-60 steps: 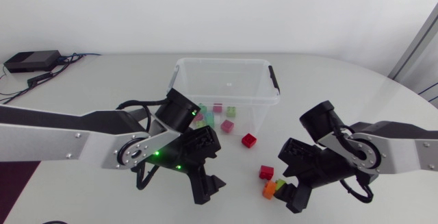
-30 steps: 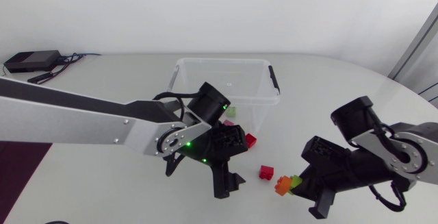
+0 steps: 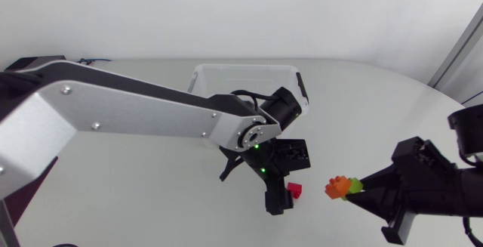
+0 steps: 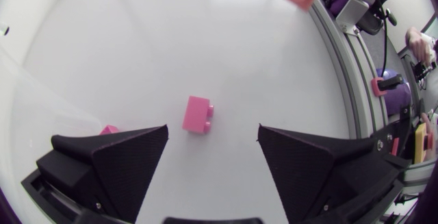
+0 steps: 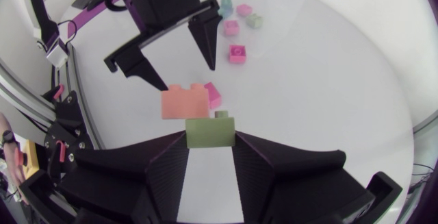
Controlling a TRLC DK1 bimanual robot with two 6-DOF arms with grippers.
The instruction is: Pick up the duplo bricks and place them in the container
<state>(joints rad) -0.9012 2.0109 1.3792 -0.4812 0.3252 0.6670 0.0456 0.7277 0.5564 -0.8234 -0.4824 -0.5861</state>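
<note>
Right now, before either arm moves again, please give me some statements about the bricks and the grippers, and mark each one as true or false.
1. The right gripper is shut on a green brick with an orange brick stuck to it. True.
2. The left gripper is shut on the red brick. False: its fingers are open, and the brick lies untouched on the table.
3. The red brick lies outside the container. True.
4. The right gripper hangs over the container. False: it is well off to one side of it.
</note>
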